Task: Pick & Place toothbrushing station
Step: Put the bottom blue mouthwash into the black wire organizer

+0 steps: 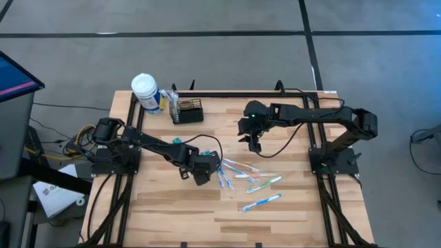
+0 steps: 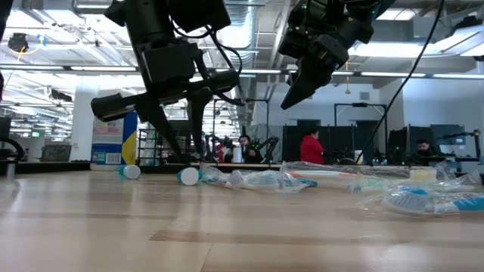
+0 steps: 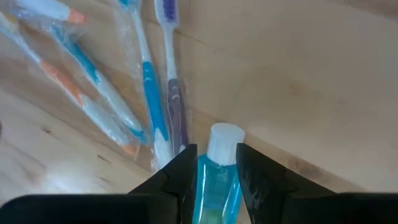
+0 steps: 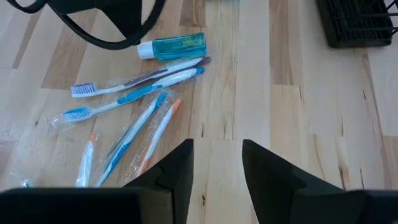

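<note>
We're looking down on the bench (image 1: 172, 207), and the left arm reaches in from its base at the left edge, stretched low across the wood toward the middle. Its left claw (image 1: 200, 172) sits right at the near end of the scattered toothbrushes (image 1: 238, 167). From the wrist we see its fingers (image 3: 186, 171) slightly parted, straddling a small teal bottle (image 3: 214, 183) with a white cap. The bottle lies between them, cap pointing away from the claw, though we can't tell if the pads actually touch it.

Over on the other side, the right arm folds back from its base at the right edge and extends leftward, with the right claw (image 1: 253, 141) raised above the bench, clear of everything. Its fingers (image 4: 177, 165) are spread apart with bare wood showing between them, and it holds nothing. In the low view it hangs tilted, tips pointing down and to the left.

Now the toothbrushing station (image 1: 187, 110): the little black wire caddy stands upright at the far edge of the bench, left of centre, well apart from both claws. Its long side runs roughly along the bench's far edge, its open top facing up. Just beside it on the left stands a big bottle (image 1: 146, 91) with a white cap. Several wrapped toothbrushes fan out right of the left claw.
</note>
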